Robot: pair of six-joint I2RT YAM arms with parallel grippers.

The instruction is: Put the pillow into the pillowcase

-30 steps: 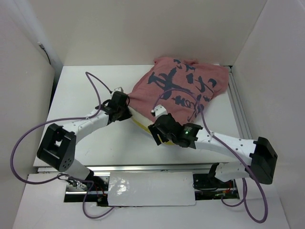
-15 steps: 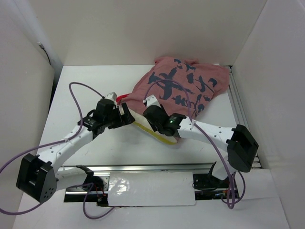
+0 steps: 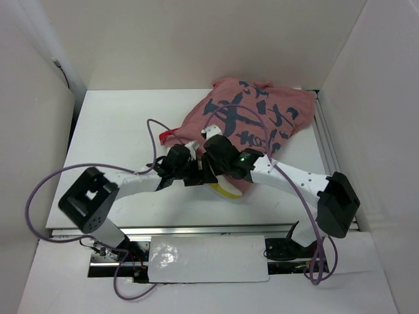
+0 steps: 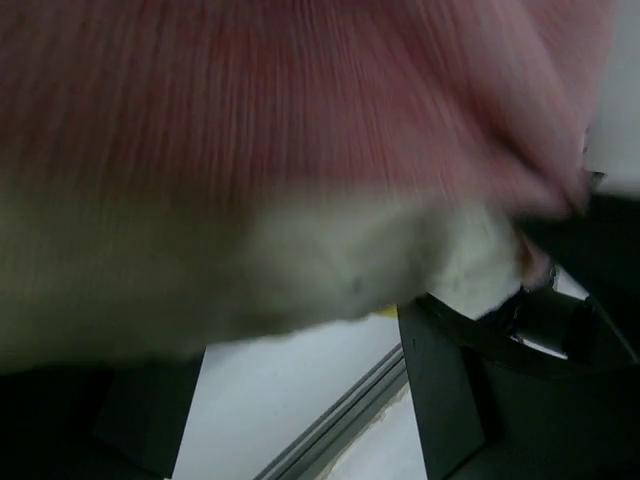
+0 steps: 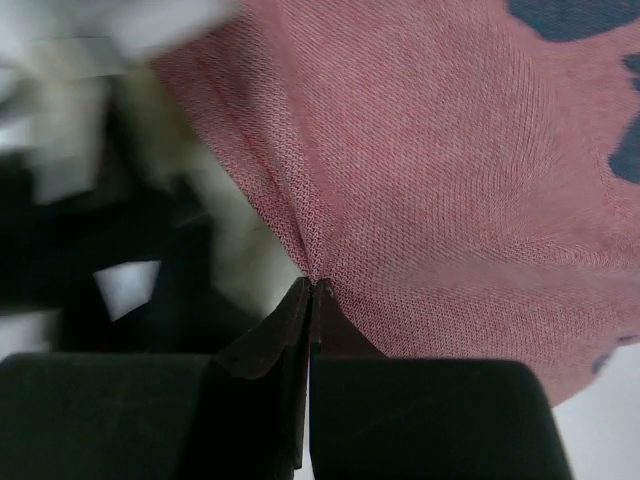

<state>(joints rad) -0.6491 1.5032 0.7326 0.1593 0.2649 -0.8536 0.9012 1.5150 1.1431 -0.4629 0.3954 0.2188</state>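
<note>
The pillowcase (image 3: 252,121) lies across the upper right of the top view, its long axis slanting down-left toward my fingers. The pillow (image 3: 226,191) shows its yellow edge at that lower-left mouth. My right gripper (image 5: 310,290) pinches the hem there. My left gripper (image 3: 193,171) sits just beside it, still open but closing.

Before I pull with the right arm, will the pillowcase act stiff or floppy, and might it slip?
Probably floppy: the pillowcase lies rumpled, and creases run from where the right gripper pinches it. Its weave looks knitted, so it likely grips rather than slips, though it may stretch. The pillow partly under it could add drag.
</note>
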